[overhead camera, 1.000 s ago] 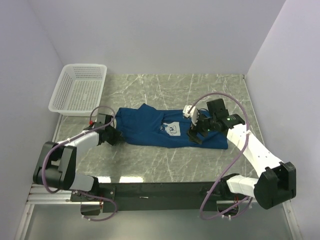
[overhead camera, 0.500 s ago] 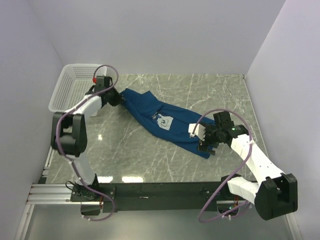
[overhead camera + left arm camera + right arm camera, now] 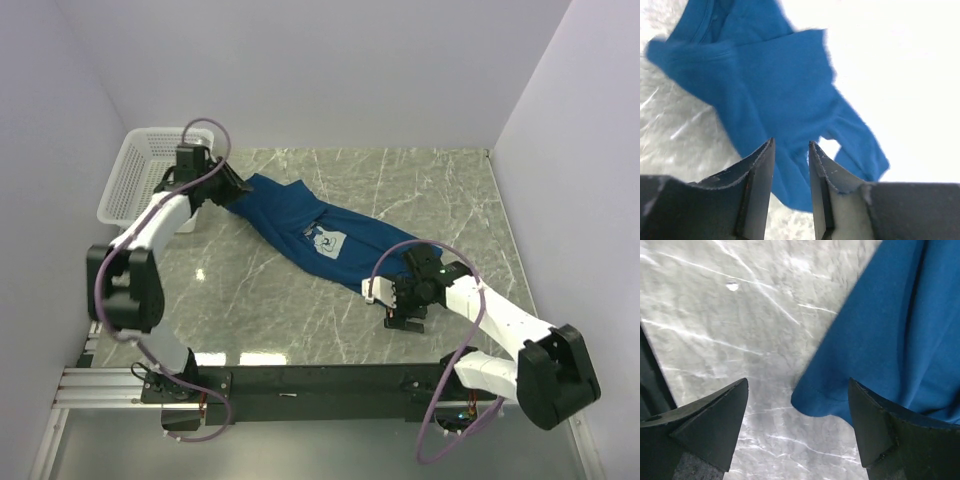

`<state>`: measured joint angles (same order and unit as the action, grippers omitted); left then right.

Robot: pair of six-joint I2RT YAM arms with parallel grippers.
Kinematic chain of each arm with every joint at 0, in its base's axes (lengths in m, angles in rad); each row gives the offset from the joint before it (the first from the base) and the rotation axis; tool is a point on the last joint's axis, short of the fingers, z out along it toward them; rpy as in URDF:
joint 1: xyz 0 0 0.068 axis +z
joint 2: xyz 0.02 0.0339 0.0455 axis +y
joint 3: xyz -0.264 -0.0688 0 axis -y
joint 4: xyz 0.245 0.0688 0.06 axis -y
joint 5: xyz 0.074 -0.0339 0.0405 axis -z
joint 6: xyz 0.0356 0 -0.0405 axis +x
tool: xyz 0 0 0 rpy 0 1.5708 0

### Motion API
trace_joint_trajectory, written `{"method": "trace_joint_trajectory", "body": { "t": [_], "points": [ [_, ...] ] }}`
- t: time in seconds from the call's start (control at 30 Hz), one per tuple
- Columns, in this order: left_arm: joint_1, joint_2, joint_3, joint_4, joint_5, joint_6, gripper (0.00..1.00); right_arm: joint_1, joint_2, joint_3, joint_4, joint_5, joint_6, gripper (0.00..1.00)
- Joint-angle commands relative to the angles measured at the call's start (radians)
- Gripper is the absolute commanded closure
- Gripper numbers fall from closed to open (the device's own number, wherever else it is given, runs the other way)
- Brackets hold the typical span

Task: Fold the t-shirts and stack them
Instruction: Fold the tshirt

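By basket (image 3: 138, 188), your L gripper (image 3: 790, 146) opens above t-shirt (image 3: 320, 235); R gripper (image 3: 797, 387) spread wide astride hem corner, not touching.

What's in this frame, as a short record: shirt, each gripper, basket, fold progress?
t-shirt: one, blue, unfolded, stretched diagonally over the table, print facing up
left gripper: nearly closed, now opening above the shirt's far-left end, beside the basket
right gripper: open over the shirt's near-right corner, not gripping it
basket: white mesh, far-left corner, no shirt seen inside
progress: no fold made, nothing stacked
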<state>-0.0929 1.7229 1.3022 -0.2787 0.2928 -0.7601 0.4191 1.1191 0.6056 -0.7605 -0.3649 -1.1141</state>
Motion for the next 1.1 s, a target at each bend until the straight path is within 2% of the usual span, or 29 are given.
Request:
{"method": "trace_joint_trajectory", "body": {
  "t": [0.0,0.2,0.3,0.33,0.43,0.47,0.5,0.57,0.73,0.83,0.97,1.07],
  "points": [
    [0.030,-0.182,-0.055,0.026,0.023,0.036,0.61,0.012,0.044,0.005,0.099,0.087,0.111,0.16],
    [0.064,-0.384,-0.200,0.001,0.031,0.050,0.52,0.012,0.090,0.005,0.139,0.113,0.146,0.24],
    [0.079,-0.460,-0.324,0.022,0.060,0.030,0.52,0.012,0.105,0.005,0.133,0.110,0.145,0.38],
    [0.081,-0.477,-0.358,0.032,0.065,0.015,0.52,0.010,0.116,0.005,0.121,0.109,0.145,0.52],
    [0.084,-0.545,-0.475,0.075,0.080,-0.008,0.52,0.010,0.110,0.002,0.104,0.116,0.139,0.72],
    [0.084,-0.569,-0.498,0.085,0.088,-0.015,0.52,0.012,0.101,-0.007,0.099,0.118,0.135,0.75],
    [0.084,-0.580,-0.535,0.099,0.091,-0.019,0.52,0.010,0.079,-0.009,0.095,0.116,0.131,0.85],
    [0.084,-0.597,-0.560,0.108,0.098,-0.030,0.52,0.012,0.048,-0.012,0.058,0.104,0.126,0.92],
    [0.084,-0.583,-0.629,0.163,0.131,-0.057,0.52,0.012,-0.086,-0.049,-0.014,0.090,0.063,0.98],
    [0.076,-0.514,-0.656,0.193,0.129,-0.091,0.51,0.012,-0.111,-0.072,-0.023,0.098,0.043,1.00],
    [0.032,-0.306,-0.623,0.211,0.106,-0.128,0.52,0.010,-0.082,-0.084,-0.011,0.101,0.050,1.00],
    [-0.020,-0.206,-0.549,0.231,0.044,-0.148,0.51,0.012,-0.062,-0.086,0.000,0.098,0.056,1.00]
  ]
}}
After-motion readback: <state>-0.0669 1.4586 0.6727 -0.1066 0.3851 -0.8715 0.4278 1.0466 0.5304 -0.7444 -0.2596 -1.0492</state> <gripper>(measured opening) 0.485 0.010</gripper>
